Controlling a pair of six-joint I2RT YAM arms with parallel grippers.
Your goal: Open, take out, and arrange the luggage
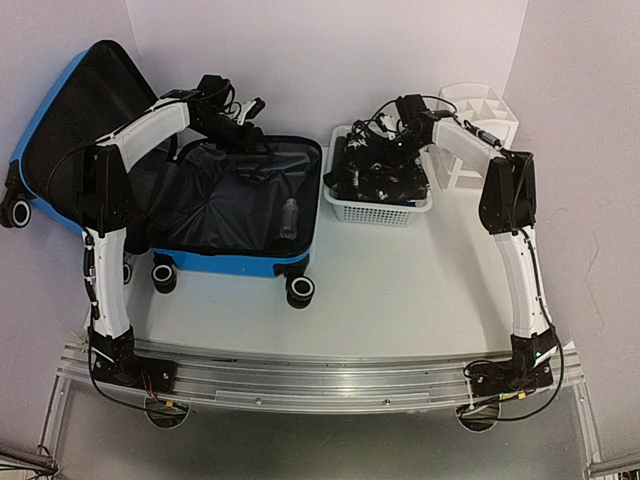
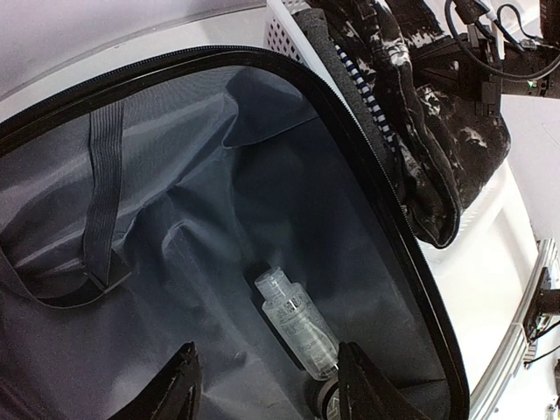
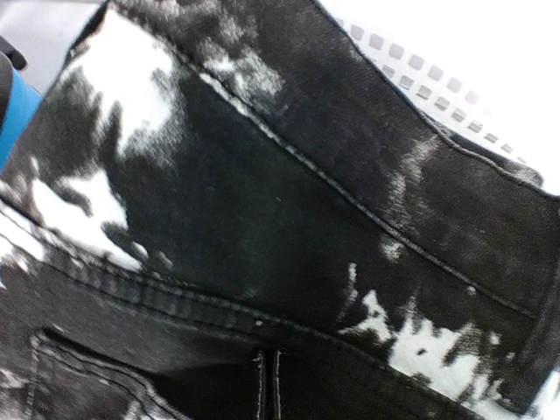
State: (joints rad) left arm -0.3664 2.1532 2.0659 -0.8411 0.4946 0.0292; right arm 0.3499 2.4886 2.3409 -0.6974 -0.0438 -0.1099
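Emptying luggage (image 1: 240,200): left gripper (image 2: 267,389), half-spread and empty, should stay still above clear bottle (image 2: 297,324); right gripper (image 3: 269,385) closed against jeans (image 3: 262,219).

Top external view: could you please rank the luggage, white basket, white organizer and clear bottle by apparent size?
1. luggage
2. white basket
3. white organizer, which is partly hidden, so its place below the basket is less sure
4. clear bottle
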